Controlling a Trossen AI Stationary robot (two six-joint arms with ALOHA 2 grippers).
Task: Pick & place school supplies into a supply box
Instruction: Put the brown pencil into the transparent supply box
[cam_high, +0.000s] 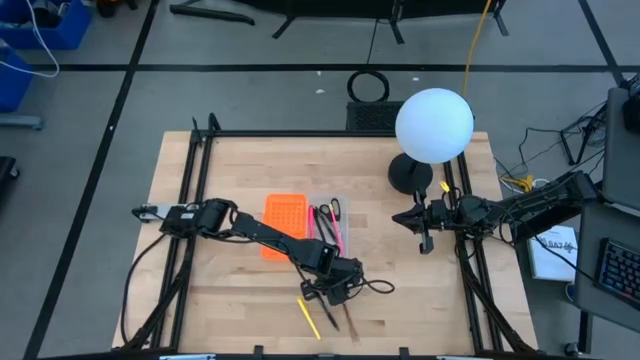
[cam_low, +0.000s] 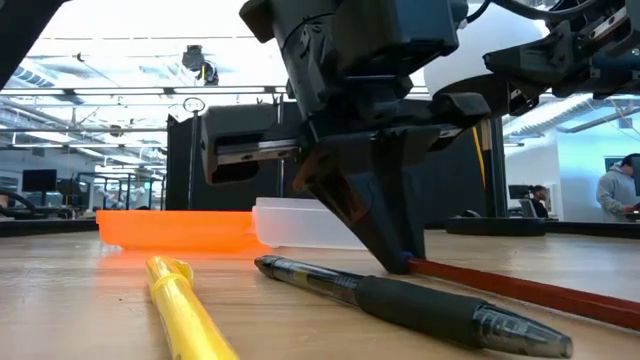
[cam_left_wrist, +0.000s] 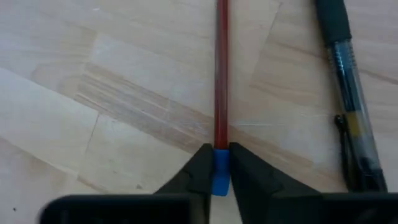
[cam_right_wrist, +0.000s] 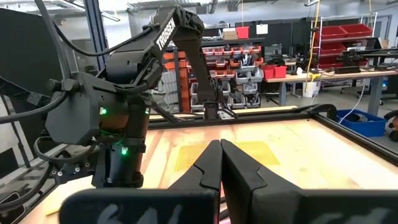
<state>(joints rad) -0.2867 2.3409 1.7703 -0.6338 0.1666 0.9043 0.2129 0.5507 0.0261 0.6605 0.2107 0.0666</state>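
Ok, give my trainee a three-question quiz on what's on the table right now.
1. True or false: the left gripper has its jaws closed on the red pencil.
2. Which lies beside the red pencil on the table? A) a ruler B) the black pen C) a glue stick
3. Fill in: the supply box has a clear half and an ______ half.

Key: 1 true; 2 B; 3 orange. The right gripper waits shut at the table's right side.
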